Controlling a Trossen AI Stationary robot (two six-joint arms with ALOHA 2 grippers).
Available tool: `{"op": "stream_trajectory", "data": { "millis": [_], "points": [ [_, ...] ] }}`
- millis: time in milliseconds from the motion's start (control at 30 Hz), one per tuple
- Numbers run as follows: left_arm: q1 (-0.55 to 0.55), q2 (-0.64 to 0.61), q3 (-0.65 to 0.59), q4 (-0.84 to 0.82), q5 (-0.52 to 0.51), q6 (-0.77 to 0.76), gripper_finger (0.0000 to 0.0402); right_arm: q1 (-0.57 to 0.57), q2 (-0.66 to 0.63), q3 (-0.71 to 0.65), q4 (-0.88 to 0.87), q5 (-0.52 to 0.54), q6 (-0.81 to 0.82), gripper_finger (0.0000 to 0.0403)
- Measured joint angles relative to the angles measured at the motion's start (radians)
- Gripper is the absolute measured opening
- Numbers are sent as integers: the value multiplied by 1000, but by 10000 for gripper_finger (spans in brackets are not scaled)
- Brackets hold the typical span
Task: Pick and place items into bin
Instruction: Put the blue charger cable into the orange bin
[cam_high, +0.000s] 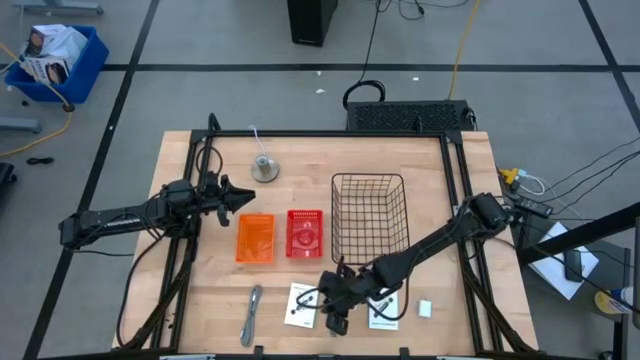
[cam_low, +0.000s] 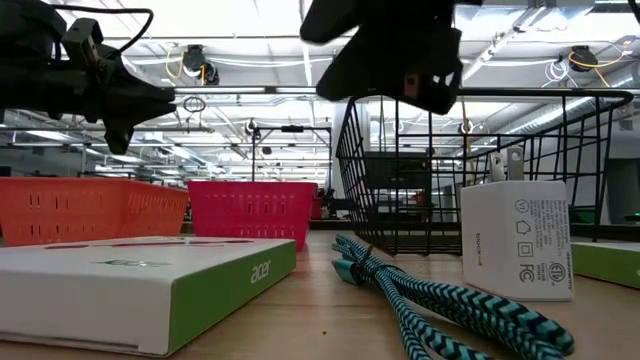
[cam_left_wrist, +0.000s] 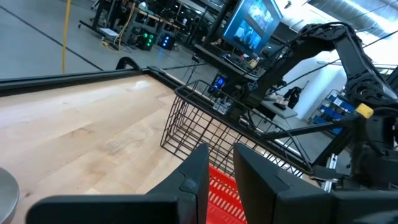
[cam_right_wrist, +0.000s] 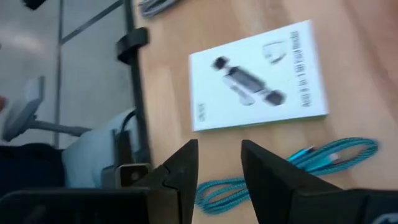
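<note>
My right gripper (cam_high: 335, 316) (cam_right_wrist: 219, 168) is open and hovers above the near part of the table. It is over a teal and black braided cable (cam_right_wrist: 298, 163) (cam_low: 430, 300), next to a white box with a green side (cam_right_wrist: 258, 78) (cam_low: 140, 290) (cam_high: 300, 303). A second white box (cam_high: 383, 312), a small white charger block (cam_high: 425, 308) (cam_low: 515, 240) and a bundled grey cable (cam_high: 252, 315) lie flat on the table nearby. My left gripper (cam_high: 248, 198) (cam_left_wrist: 221, 180) is open by a narrow gap and waits in the air beside the orange bin (cam_high: 255, 238).
A black wire basket (cam_high: 370, 215) (cam_low: 470, 170) stands in the middle, with a red bin (cam_high: 305, 232) and the orange bin to its left. A round grey bell-like object (cam_high: 265, 167) sits near the far edge. Bare wood lies at the far left of the table.
</note>
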Motion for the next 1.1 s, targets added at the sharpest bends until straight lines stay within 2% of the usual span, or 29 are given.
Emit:
{"op": "stream_trajectory", "data": {
  "millis": [133,567,767,967,1100],
  "points": [
    [0,0,0,0,0,0,76,-11,0,0,-35,-30,-1,114],
    [0,0,0,0,0,0,76,-34,0,0,-116,-1,-46,114],
    [0,0,0,0,0,0,76,-37,0,6,-143,-111,-54,114],
    [0,0,0,0,-1,0,76,-72,86,165,-345,-109,6,114],
    [0,0,0,0,-1,0,76,-77,159,277,-431,-147,4,114]
  ]
}}
